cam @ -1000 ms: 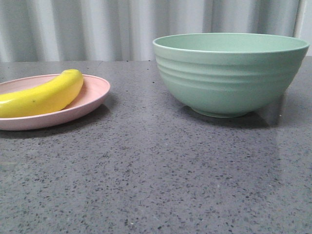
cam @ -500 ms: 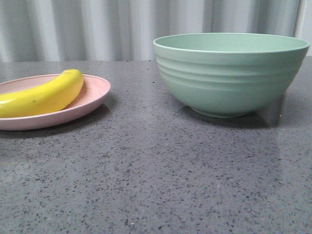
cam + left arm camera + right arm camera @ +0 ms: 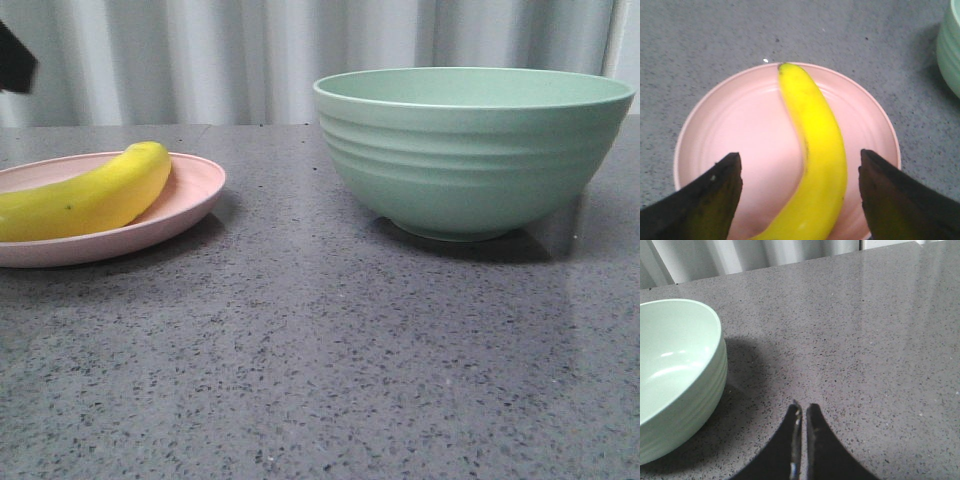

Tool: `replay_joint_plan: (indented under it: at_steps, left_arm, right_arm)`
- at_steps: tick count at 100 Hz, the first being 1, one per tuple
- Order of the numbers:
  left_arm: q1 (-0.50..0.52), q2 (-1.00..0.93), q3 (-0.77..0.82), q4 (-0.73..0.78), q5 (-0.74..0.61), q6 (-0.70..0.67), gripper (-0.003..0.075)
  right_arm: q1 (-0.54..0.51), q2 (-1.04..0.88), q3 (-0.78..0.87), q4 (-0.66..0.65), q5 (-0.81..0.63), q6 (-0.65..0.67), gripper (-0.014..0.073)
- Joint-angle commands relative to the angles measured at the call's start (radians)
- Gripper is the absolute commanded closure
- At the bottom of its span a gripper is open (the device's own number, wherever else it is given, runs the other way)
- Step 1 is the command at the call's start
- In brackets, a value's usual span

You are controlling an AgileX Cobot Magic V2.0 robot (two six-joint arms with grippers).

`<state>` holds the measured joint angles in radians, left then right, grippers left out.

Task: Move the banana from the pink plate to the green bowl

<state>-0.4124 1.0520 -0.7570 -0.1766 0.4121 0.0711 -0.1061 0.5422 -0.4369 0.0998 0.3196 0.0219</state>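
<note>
The yellow banana [image 3: 95,195] lies on the pink plate [image 3: 195,190] at the left of the table. The pale green bowl [image 3: 470,150] stands at the right, empty as far as I can see. In the left wrist view my left gripper [image 3: 800,165] is open above the plate [image 3: 735,145], its dark fingers [image 3: 715,192] on either side of the banana [image 3: 817,150], not touching it. A dark piece of the left arm [image 3: 14,60] shows at the top left of the front view. My right gripper [image 3: 802,407] is shut and empty over bare table beside the bowl [image 3: 675,375].
The table is a grey speckled stone top [image 3: 320,360]. A pale corrugated wall [image 3: 200,60] runs behind it. The bowl's edge also shows in the left wrist view [image 3: 950,50], to one side of the plate.
A dark part of the left arm has come into the front view at the top left. The banana, plate and bowl have not moved.
</note>
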Motion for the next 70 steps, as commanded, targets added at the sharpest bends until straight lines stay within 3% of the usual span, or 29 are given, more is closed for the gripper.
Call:
replay_joint_plan:
  at_steps: [1, 32, 70]
  left_arm:
    - [-0.029, 0.046, -0.070, -0.011, 0.013, 0.038, 0.0279]
    - [-0.031, 0.185, -0.126, -0.011, 0.103, 0.112, 0.0279]
    - [-0.031, 0.282, -0.136, -0.007, 0.107, 0.120, 0.0279]
  right_arm:
    - [-0.006, 0.009, -0.038, 0.001, -0.070, -0.007, 0.0666]
    - [-0.006, 0.009, -0.038, 0.001, -0.070, -0.007, 0.0666]
    - [-0.006, 0.009, -0.038, 0.001, -0.072, -0.007, 0.0666]
